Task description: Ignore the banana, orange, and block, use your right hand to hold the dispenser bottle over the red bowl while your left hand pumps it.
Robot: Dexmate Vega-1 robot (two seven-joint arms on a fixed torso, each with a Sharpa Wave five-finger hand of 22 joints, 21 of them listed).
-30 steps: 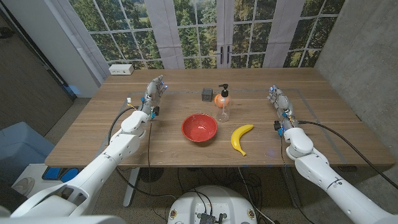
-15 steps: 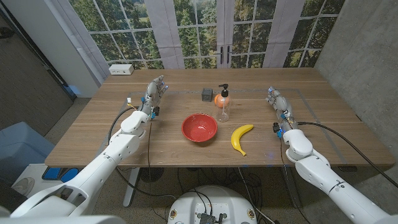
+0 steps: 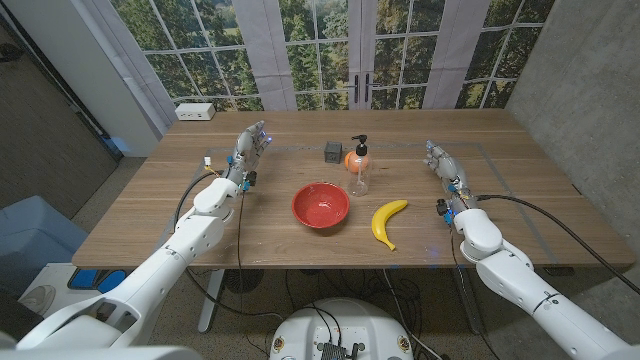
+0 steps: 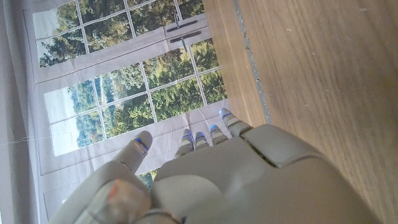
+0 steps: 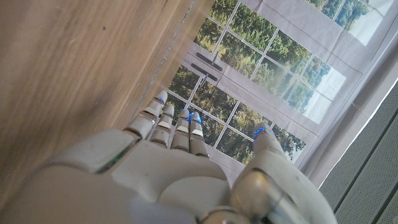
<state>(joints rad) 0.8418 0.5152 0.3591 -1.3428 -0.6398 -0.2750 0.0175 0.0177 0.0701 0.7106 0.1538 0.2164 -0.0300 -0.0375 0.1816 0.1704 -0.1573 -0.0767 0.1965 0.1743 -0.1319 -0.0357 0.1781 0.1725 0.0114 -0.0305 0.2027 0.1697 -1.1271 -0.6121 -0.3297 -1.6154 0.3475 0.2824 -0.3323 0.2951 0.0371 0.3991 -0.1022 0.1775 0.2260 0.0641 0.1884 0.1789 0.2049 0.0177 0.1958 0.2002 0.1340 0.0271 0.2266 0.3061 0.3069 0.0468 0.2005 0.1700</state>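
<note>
No readable text, labels, brands or numbers anywhere. Dispenser bottle [image 3: 359, 166]: no legible label at this size. White box [image 3: 194, 112] at table's far edge: markings too small to read. Block [image 3: 332, 151]: faces plain, nothing legible.

White arms [image 3: 190, 245], grey hands [image 3: 248, 146] — blue-lit fingertips [image 4: 140, 144].

My pale grey right hand [image 5: 168, 180] reaches out with its blue-tipped fingers [image 5: 163, 118] straight and empty, thumb apart, over the brown wooden table [image 5: 74, 68]; beyond are white-framed windows [image 5: 249, 87] with green trees.
</note>
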